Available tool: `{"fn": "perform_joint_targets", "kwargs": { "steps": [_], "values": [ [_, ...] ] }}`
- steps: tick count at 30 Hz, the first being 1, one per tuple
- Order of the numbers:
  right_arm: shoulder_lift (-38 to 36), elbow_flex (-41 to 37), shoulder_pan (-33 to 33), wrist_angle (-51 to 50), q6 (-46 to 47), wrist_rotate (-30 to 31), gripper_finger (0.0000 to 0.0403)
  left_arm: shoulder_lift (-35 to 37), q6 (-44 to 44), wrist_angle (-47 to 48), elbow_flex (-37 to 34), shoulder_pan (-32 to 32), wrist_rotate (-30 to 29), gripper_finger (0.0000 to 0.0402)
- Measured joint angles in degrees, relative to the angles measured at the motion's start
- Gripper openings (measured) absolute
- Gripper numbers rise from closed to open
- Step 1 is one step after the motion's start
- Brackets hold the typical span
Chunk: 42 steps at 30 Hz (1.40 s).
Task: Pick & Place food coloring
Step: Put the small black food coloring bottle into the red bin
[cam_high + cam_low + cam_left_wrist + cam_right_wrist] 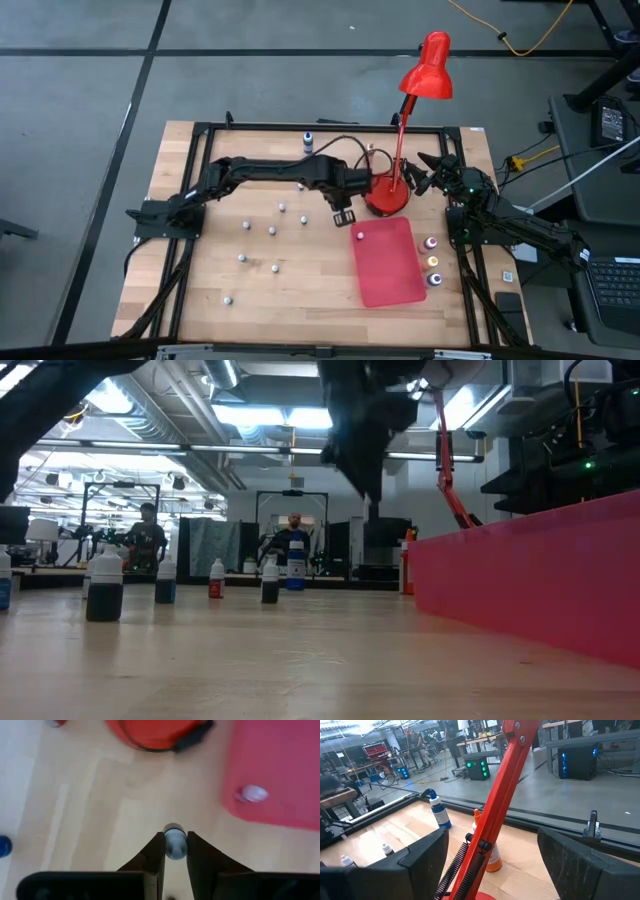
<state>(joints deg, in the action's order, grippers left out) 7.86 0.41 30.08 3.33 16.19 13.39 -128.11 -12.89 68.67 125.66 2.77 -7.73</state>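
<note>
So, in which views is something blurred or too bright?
Left wrist view: the lamp base and the bottle on the mat look soft, while the bottle in the left hand is sharper. Low view: ceiling lights glare and the near arm is a dark blur. Right wrist view: nothing is notably blurred.

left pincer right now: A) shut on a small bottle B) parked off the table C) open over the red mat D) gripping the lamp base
A: in the left wrist view the left pincer is closed on a small bottle, its fingers pressed against both sides, beside the red mat and not over it.
</note>
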Motion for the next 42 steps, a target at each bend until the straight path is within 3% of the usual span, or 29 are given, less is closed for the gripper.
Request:
{"fn": "perform_joint_targets", "kwargs": {
  "steps": [8,20,42],
  "values": [
    [0.0,0.0,0.0,0.0,0.0,0.0,0.0306,0.0,-3.8,2.5,6.2,-5.3,3.0,0.0053],
    [0.0,0.0,0.0,0.0,-0.1,0.0,0.0306,-0.9,-12.1,-2.3,6.5,-10.6,2.9,0.0053],
    [0.0,0.0,0.0,0.0,0.0,0.0,0.0306,-11.8,-17.0,-12.9,6.5,-10.0,6.3,0.0052]
  ]
}}
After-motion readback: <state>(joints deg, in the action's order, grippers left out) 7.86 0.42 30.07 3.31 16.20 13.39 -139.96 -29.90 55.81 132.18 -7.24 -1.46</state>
